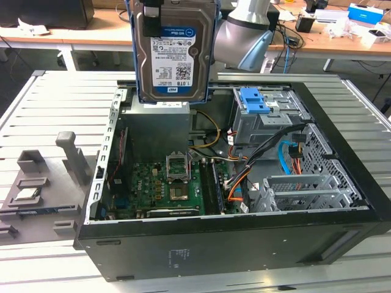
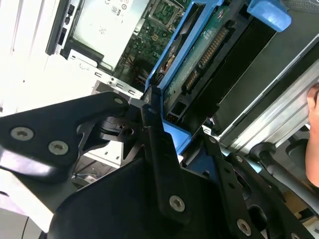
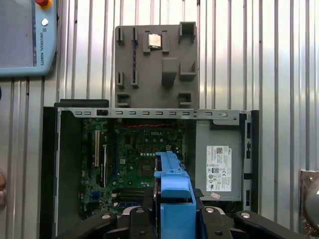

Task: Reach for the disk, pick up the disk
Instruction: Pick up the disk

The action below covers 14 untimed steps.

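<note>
The disk (image 1: 174,52) hangs upright above the open computer case (image 1: 244,235). Its silver face with the white-and-blue label faces the exterior camera, and a blue bracket frames it. My gripper (image 3: 174,211) is shut on the disk from above, one black finger (image 3: 147,209) on each side of the blue bracket (image 3: 174,189). In the second wrist view, the fingers (image 2: 162,154) clamp the bracket's edge, and the disk's green underside (image 2: 199,59) runs away from them. The disk is clear of the case and touches nothing else.
Under the disk lie the motherboard (image 1: 165,183) and the grey power supply (image 3: 219,164). A blue latch on a grey metal cage (image 1: 253,101) sits at the case's far side. A grey fixture plate (image 1: 36,189) holds a small chip (image 1: 27,194). A person's hand (image 2: 314,129) is nearby.
</note>
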Each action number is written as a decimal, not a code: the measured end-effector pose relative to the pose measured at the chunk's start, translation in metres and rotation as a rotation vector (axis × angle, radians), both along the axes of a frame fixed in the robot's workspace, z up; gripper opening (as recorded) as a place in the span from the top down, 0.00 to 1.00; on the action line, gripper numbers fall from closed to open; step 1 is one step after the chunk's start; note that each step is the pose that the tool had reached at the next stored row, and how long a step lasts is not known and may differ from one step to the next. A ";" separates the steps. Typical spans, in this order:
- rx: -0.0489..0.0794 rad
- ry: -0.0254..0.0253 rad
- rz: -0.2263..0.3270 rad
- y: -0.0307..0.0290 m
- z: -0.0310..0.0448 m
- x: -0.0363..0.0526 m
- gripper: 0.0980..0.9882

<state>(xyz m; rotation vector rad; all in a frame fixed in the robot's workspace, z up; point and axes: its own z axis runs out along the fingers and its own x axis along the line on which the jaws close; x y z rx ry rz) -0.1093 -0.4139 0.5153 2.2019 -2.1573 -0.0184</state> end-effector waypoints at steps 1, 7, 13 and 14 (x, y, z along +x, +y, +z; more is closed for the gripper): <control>0.000 0.0000 0.000 -0.0015 0.0000 0.0000 0.70; 0.000 0.0000 0.000 -0.0097 0.0000 0.0000 0.70; 0.000 0.0000 0.000 -0.0215 0.0000 0.0000 0.70; 0.001 0.0000 0.000 -0.0253 0.0000 0.0000 0.70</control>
